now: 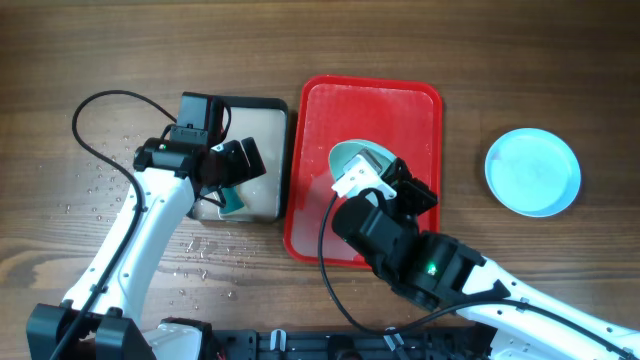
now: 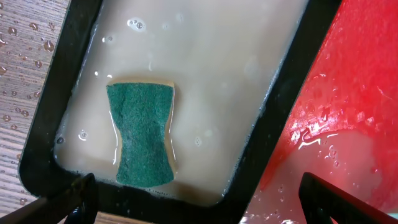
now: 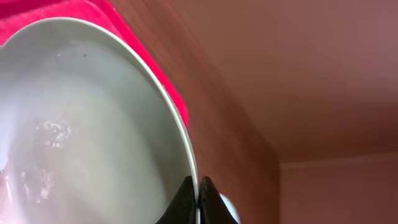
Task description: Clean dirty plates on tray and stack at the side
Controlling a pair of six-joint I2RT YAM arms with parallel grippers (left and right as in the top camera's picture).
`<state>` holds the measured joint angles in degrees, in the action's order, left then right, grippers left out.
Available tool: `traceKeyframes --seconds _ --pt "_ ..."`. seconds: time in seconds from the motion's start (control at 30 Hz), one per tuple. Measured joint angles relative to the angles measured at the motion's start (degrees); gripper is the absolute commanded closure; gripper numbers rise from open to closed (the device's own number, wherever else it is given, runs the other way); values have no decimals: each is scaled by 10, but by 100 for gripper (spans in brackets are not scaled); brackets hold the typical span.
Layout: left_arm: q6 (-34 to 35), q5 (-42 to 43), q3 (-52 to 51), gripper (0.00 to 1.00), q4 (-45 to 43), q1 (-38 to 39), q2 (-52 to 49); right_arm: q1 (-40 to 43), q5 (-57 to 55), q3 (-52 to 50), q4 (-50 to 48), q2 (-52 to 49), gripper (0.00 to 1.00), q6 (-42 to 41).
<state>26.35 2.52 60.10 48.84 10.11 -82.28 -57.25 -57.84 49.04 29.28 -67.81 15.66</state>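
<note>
The right gripper [image 1: 358, 175] is clenching the rim of a plate [image 1: 352, 158] and holding it at a tilt above the middle of the tray [image 1: 400, 110]. In the right wrist view its fingers [image 3: 186, 200] are pinching the plate's lower edge, and the wet inside is facing the camera. A second plate [image 1: 533, 172] is lying on the table [image 1: 500, 60] well to the right of the tray; I cannot tell whether it is one plate or a stack. A black tray [image 2: 283, 118] is sitting just beside the tray's left edge, holding murky water with a green sponge [image 2: 140, 134] lying in it. The left gripper [image 1: 232, 165] is hovering over the black tray, jaws spread wide with nothing between them. Water drops [image 1: 100, 185] are dotting the table left of the black tray. The right arm [image 1: 420, 260] is covering the tray's near right corner.
</note>
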Motion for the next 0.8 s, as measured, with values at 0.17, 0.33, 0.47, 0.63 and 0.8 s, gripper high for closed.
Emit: traceKeyframes --seconds 0.17,0.33,0.47,0.63,0.8 --pt "0 0 0 0 0 0 0 0 -57 0 -60 0 96 84" --pt "0 0 0 0 0 0 0 0 -83 0 -95 0 96 149" --pt "0 0 0 0 0 0 0 0 -85 0 -96 0 96 165" --pt "0 0 0 0 0 0 0 0 -87 0 -97 0 96 175" --pt "0 0 0 0 0 0 0 0 -89 0 -97 0 96 184"
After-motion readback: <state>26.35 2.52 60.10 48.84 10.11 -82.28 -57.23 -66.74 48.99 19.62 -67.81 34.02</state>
